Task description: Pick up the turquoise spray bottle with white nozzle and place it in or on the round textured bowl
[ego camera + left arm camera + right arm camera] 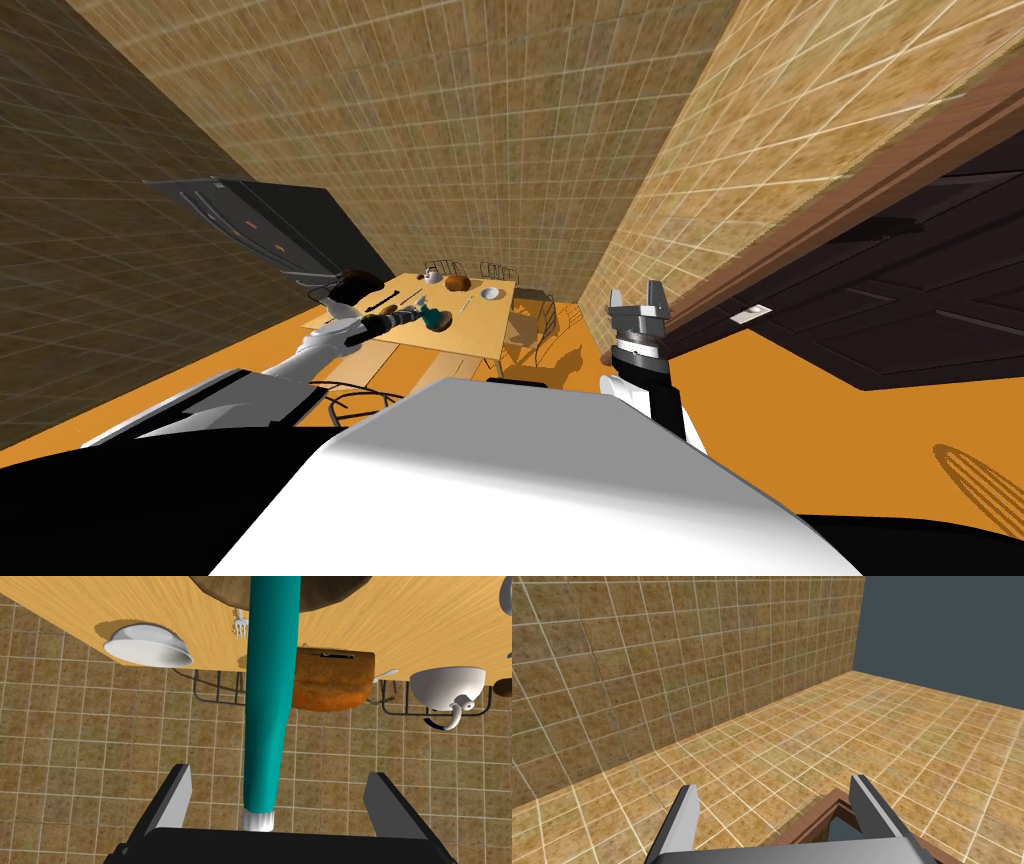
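Head cam: high, rolled, steep down-forward; worktop (470, 335) small, well ahead. Left wrist cam: looks along left hand (280, 772), close over the worktop toward its far edge. Shared: worktop, white bowl (490, 293). Right wrist cam: along right hand (774, 783), facing tiled wall (637, 651).

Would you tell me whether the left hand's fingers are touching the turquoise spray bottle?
Apart. The left wrist view shows the left hand open, its fingers each standing clear of the turquoise spray bottle, with tiles visible in both gaps.
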Motion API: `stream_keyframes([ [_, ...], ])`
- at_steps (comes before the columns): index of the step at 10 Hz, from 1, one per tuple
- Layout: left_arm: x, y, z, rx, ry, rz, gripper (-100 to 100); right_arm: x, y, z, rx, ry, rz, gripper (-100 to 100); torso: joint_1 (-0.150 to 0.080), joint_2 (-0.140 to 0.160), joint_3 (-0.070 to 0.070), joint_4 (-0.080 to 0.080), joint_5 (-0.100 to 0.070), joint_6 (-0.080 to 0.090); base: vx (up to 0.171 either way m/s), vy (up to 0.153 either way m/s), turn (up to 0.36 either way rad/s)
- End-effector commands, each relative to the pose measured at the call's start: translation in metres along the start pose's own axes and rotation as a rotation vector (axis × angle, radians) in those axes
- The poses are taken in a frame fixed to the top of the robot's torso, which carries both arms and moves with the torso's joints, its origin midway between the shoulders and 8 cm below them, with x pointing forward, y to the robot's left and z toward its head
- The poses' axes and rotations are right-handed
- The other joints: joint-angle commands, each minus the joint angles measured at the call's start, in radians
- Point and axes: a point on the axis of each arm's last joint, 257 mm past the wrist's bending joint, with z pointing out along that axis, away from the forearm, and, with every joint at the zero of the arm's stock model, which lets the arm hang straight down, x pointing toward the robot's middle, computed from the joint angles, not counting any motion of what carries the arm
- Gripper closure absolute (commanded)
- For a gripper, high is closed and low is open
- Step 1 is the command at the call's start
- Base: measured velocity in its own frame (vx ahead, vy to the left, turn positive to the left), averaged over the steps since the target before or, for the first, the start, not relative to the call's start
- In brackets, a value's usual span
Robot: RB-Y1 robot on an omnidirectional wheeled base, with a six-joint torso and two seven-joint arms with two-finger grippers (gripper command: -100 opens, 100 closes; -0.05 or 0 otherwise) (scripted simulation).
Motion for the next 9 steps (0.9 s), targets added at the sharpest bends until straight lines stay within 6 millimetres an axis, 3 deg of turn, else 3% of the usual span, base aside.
stream_keyframes([
  [1,-0.012,0.003,-0.008,0.010,0.002,0.002,-100,0.000,0.000,0.000,0.000,0.000,0.000,0,0.000,0.000,0.000,0.000,0.000,0.000,0.007,-0.027,0.052],
  [5,-0.021,0.008,-0.015,0.014,0.004,0.005,-100,0.000,0.000,0.000,0.000,0.000,0.000,0,0.000,0.000,0.000,0.000,0.000,0.000,0.005,-0.020,0.037],
  [6,-0.022,0.008,-0.015,0.015,0.004,0.003,0,0.000,0.000,0.000,0.000,0.000,0.000,0,0.001,0.000,0.000,0.000,0.000,0.000,0.000,0.000,0.000],
  [9,-0.022,0.008,-0.015,0.015,0.004,0.003,0,0.000,0.000,0.000,0.000,0.000,0.000,0,0.001,0.000,0.000,0.000,0.001,0.000,0.000,0.000,0.000],
])
